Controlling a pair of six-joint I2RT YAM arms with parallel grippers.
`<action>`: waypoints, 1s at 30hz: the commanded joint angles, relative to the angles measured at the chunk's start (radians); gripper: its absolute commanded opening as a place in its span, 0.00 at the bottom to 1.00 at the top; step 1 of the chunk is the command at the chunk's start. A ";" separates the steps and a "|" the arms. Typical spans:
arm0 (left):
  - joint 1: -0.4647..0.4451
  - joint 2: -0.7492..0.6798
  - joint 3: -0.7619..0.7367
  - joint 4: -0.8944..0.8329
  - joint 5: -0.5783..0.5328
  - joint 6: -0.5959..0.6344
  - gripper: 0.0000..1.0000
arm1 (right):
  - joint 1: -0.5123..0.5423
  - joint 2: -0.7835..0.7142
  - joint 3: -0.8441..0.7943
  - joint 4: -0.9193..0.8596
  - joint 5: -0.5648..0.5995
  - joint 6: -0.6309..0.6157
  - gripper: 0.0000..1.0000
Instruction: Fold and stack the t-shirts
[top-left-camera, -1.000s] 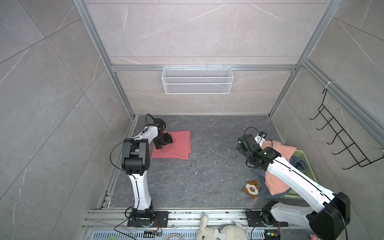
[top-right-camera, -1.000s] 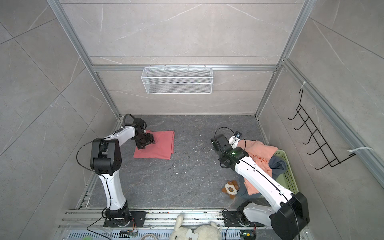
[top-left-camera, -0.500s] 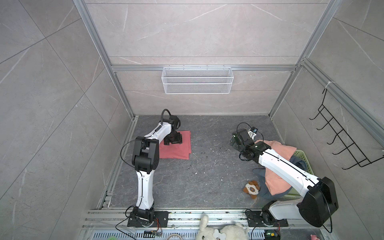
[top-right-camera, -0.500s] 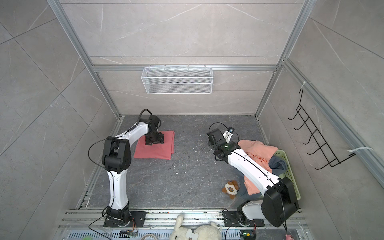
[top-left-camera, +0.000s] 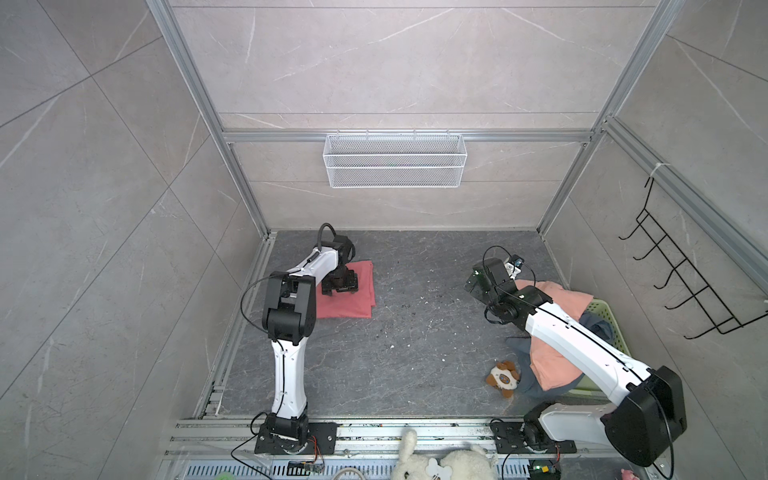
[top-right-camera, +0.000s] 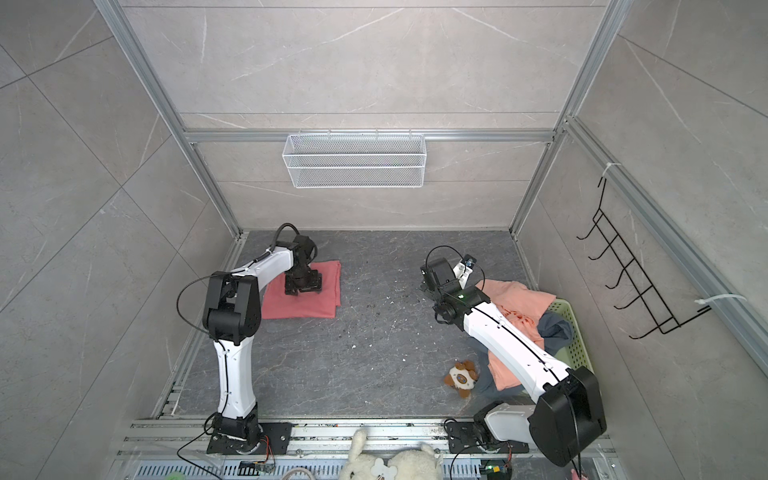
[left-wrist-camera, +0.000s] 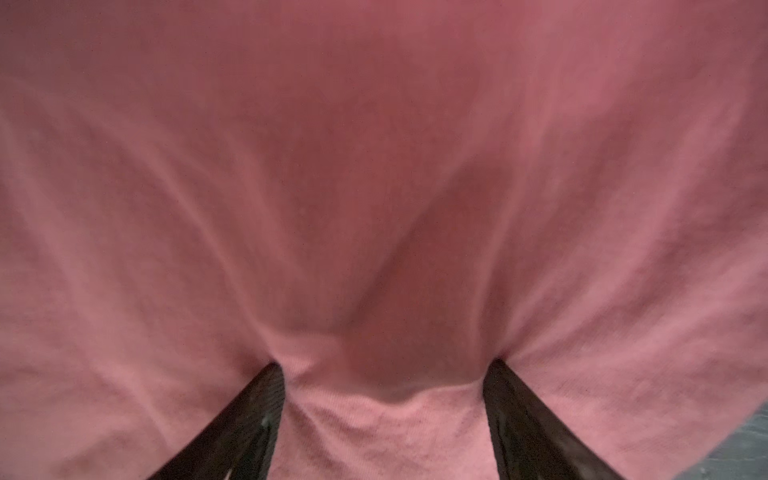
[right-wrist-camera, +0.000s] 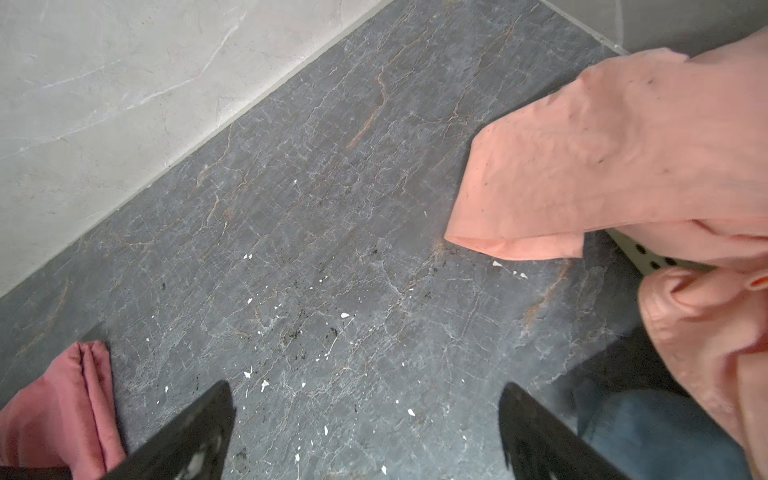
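Here, the coral-red t-shirt (top-left-camera: 351, 305) lies folded into a rough rectangle at the back left of the dark stone desk (top-left-camera: 415, 332), flat, with its edges showing in both top views (top-right-camera: 309, 305).

- The left gripper (top-left-camera: 340, 286) is down on the upper part of that t-shirt. In the left wrist view the left gripper (left-wrist-camera: 385, 363) has its jaws well apart, both tips pressed into the red cloth (left-wrist-camera: 374, 166). A shallow wrinkle runs between the tips, and nothing is pinched or lifted.
- The right gripper (right-wrist-camera: 365, 386) is spread wide and holds nothing, with bare speckled desk under it. In a top view it sits at the right back (top-right-camera: 428, 286), just beside the peach t-shirt (top-right-camera: 515, 299).
- The peach t-shirt (right-wrist-camera: 602, 166) is unfolded and draped over the pale green basket (top-right-camera: 579, 349) and onto the desk.
- The blue-grey t-shirt (top-left-camera: 598, 328) is crumpled under and beside the peach one, partly in the basket.
- The small plush toy (top-left-camera: 503, 376) is on the desk near the front, touching the hanging cloth.
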 joint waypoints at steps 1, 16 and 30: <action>0.097 -0.031 -0.126 -0.050 -0.088 0.032 0.77 | -0.009 -0.014 -0.015 -0.025 0.017 0.000 0.99; 0.272 -0.246 -0.409 -0.045 -0.309 0.073 0.76 | -0.019 0.010 0.014 -0.013 -0.003 -0.033 0.99; 0.271 -0.359 -0.194 0.059 -0.041 0.026 0.78 | -0.034 0.036 0.045 -0.002 -0.023 -0.065 0.99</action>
